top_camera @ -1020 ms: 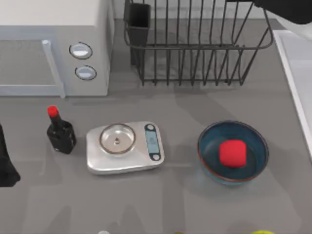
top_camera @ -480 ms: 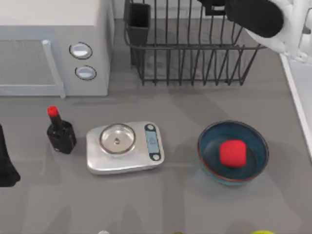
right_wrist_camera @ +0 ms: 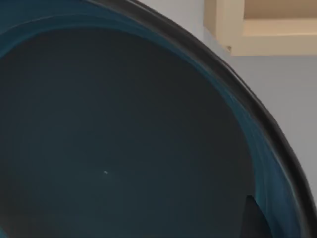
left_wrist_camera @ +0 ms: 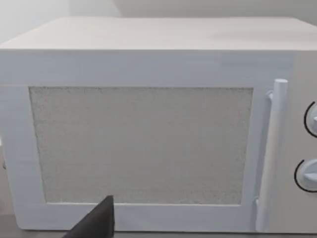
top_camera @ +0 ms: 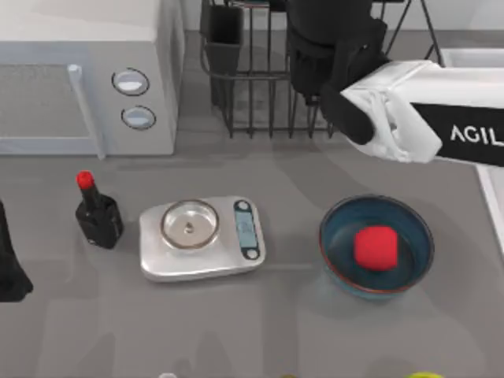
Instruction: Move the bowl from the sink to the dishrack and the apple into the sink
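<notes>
My right gripper [top_camera: 321, 49] hangs over the black wire dishrack [top_camera: 252, 87], its white arm reaching in from the right. In the right wrist view the deep-blue inside of the bowl [right_wrist_camera: 124, 134] sits right against the camera, with a dark fingertip [right_wrist_camera: 255, 220] at its rim. A second, alike blue bowl [top_camera: 409, 272] stands on the table at the front right, and the red apple [top_camera: 375, 247] lies inside it. A pale strip of the sink [top_camera: 494, 206] shows at the right edge. My left gripper [top_camera: 9, 272] is parked at the left edge.
A white microwave [top_camera: 79, 71] fills the back left. In front of it stand a black bottle with a red cap [top_camera: 98, 214] and a silver kitchen scale [top_camera: 201, 236]. A dark cutlery cup [top_camera: 223, 31] sits at the rack's left corner.
My right arm has swung leftward from the back right corner and now stands over the dishrack. The apple, the table bowl and the left arm have not moved.
</notes>
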### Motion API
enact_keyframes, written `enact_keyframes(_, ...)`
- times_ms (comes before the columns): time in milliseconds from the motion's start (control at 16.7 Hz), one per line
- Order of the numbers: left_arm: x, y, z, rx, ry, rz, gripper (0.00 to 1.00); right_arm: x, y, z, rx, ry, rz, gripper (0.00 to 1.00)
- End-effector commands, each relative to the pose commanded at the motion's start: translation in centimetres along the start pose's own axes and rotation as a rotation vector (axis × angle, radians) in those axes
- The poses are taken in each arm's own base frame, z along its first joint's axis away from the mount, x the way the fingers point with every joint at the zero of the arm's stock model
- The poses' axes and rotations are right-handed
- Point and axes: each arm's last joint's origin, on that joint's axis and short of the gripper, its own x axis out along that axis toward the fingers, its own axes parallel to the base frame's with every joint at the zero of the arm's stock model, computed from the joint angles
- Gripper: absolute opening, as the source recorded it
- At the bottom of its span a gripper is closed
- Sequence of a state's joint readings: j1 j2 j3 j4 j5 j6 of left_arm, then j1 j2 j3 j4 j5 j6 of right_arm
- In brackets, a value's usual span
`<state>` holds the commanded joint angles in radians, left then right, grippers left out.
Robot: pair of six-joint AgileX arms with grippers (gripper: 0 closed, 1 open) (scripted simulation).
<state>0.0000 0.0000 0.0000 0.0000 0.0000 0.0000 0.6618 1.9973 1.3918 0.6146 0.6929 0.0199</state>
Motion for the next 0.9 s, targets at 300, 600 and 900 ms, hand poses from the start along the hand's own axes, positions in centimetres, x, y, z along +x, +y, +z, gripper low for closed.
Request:
enact_keyframes(300, 0.0, 0.0, 0.0, 0.000, 0.000, 0.000, 1.00, 0.8, -1.1, -3.2, -0.014, 0.016, -0.002, 0.00)
enact_keyframes(600, 0.0, 0.0, 0.0, 0.000, 0.000, 0.000, 1.00, 0.8, -1.1, -3.2, -0.014, 0.016, -0.002, 0.23)
enact_keyframes(900, 0.0, 0.0, 0.0, 0.000, 0.000, 0.000, 1.00, 0.8, -1.1, -3.2, -0.014, 0.016, -0.002, 0.60)
